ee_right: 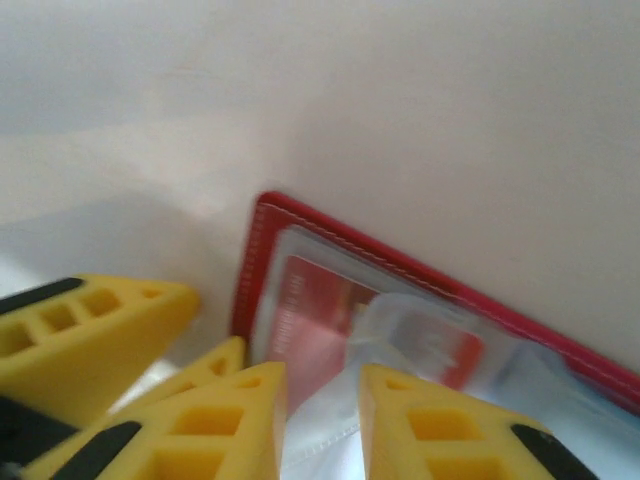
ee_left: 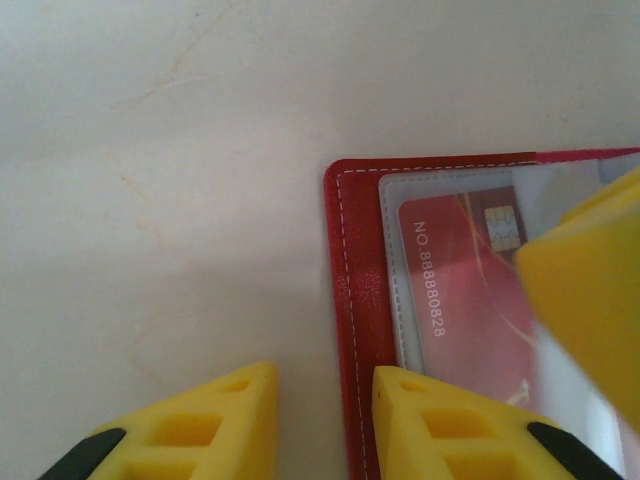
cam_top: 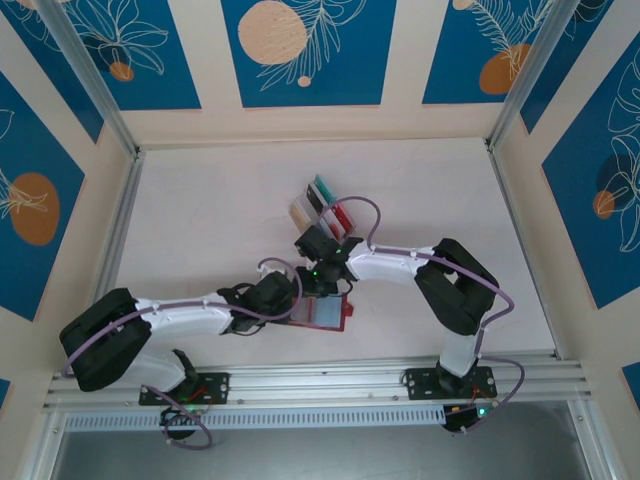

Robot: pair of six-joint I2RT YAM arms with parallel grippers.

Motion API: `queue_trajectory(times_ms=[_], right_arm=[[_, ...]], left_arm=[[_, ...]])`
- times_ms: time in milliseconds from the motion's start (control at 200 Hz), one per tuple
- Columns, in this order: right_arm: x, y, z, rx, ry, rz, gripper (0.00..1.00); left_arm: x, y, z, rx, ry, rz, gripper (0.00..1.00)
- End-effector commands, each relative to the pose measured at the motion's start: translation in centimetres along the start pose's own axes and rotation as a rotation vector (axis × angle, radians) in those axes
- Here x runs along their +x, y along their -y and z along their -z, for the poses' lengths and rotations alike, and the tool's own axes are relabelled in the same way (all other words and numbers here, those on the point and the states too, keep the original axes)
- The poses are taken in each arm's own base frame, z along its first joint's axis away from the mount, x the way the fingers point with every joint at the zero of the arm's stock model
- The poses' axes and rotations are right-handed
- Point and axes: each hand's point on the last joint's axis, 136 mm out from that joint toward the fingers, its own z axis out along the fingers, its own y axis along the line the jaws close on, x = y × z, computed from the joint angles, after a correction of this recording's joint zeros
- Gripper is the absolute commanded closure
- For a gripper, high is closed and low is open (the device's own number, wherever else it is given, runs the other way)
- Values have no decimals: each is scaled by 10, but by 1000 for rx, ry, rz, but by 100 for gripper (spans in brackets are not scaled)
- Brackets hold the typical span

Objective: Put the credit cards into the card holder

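The red card holder (cam_top: 338, 313) lies open on the table, near the front centre. A red credit card (ee_left: 470, 300) with printed numbers sits in its clear inner sleeve. My left gripper (ee_left: 325, 415) is open at the holder's left edge. Its right finger rests on the red stitched border (ee_left: 355, 300) and its left finger is over bare table. My right gripper (ee_right: 322, 378) is open just above the holder (ee_right: 330, 232), with a loose clear sleeve flap (ee_right: 320, 440) between its fingers and the red card (ee_right: 310, 310) ahead. More credit cards (cam_top: 322, 208) stand behind the grippers.
Those cards stand in a clear slotted rack (cam_top: 310, 215) just behind my right gripper (cam_top: 320, 283). My left gripper (cam_top: 296, 302) and the right one work very close together. Patterned walls and metal rails (cam_top: 118, 230) ring the pale table.
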Motion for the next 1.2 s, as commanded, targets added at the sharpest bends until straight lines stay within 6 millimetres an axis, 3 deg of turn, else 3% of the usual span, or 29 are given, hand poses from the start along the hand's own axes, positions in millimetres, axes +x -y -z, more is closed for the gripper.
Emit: queue_trajectory(times_ms=[0, 225, 370, 545, 670, 750, 870, 985, 1070, 1195], right_arm=[[-7, -26, -2, -126, -20, -25, 68], [-17, -36, 6, -143, 6, -4, 55], [-19, -38, 12, -129, 9, 35, 51], [-19, -50, 35, -138, 32, 123, 46], [-19, -27, 52, -31, 79, 117, 46], [-14, -7, 57, 15, 80, 95, 49], [-4, 11, 56, 10, 62, 72, 69], [8, 6, 45, -24, 23, 93, 83], [16, -6, 30, -35, -17, 133, 85], [23, -8, 3, -29, -74, 132, 88]], left_arm=[[61, 6, 2, 69, -228, -13, 69], [51, -14, 25, -8, -176, -8, 65], [45, -31, 44, -56, -139, -5, 63], [42, -42, 58, -53, -106, 26, 60], [34, -41, 67, -33, -87, 26, 57], [27, -37, 72, -9, -69, 20, 54], [19, -21, 75, 59, -58, -8, 51], [11, -12, 73, 74, -52, -24, 51], [5, -8, 71, 77, -49, -26, 51], [-1, -3, 69, 82, -49, -25, 50]])
